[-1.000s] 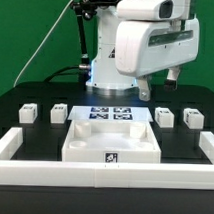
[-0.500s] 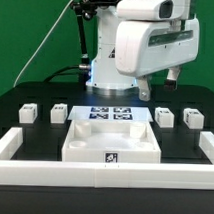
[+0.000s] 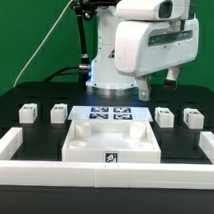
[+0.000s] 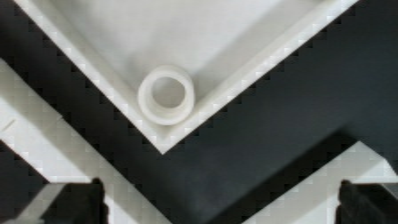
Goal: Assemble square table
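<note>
Right now the arm (image 3: 137, 46) hangs high over the front right of the black table, wrist bent downward. The gripper (image 4: 210, 203) is spread wide with nothing between its fingers. Below, the square table top (image 3: 81, 151) lies flat, camera-side of the marker board (image 3: 110, 112), with two legs (image 3: 28, 111) on either side. The wrist view looks onto one corner of the top and its round socket (image 4: 166, 95).

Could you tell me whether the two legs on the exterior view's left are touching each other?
Apart. The exterior view shows a strip of bare black table between the outer leg and the inner leg.
</note>
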Motion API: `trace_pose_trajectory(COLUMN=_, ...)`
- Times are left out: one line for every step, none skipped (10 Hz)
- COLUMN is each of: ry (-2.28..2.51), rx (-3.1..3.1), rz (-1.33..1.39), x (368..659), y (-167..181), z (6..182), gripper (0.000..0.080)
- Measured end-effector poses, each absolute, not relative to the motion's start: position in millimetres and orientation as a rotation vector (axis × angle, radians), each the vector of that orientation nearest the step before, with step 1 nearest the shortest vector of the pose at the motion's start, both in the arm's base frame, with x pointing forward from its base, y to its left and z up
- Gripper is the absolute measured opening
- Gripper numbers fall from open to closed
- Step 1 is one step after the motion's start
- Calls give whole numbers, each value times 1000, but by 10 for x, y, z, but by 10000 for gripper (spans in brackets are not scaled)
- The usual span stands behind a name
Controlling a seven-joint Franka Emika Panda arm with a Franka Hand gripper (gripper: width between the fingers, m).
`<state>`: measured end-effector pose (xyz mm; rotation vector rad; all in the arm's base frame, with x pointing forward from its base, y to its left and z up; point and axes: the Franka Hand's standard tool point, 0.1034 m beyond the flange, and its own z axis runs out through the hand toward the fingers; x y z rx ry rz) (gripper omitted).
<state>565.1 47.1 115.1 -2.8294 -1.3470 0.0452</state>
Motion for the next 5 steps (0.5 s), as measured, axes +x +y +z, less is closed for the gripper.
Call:
trace_pose_trajectory(ry=-1521, rx=-2760, rz=36, x=5594, y=332, z=1098, gripper=650)
trace_pose_trajectory(ry=-1625, rx=-2689, rz=56, x=5505, y=216, z=1026, gripper=650)
trace_pose_trajectory(ry=-1770, rx=-2590, rz=66, x=5442, y=117, z=957, gripper=650)
trace_pose_trajectory(ry=-1899, rx=-2504, rz=40, x=5392, y=86, z=900, gripper=650)
trace_pose_trajectory(ry=-1906, rx=-2490, rz=52, x=5331, y=72, z=855, gripper=650)
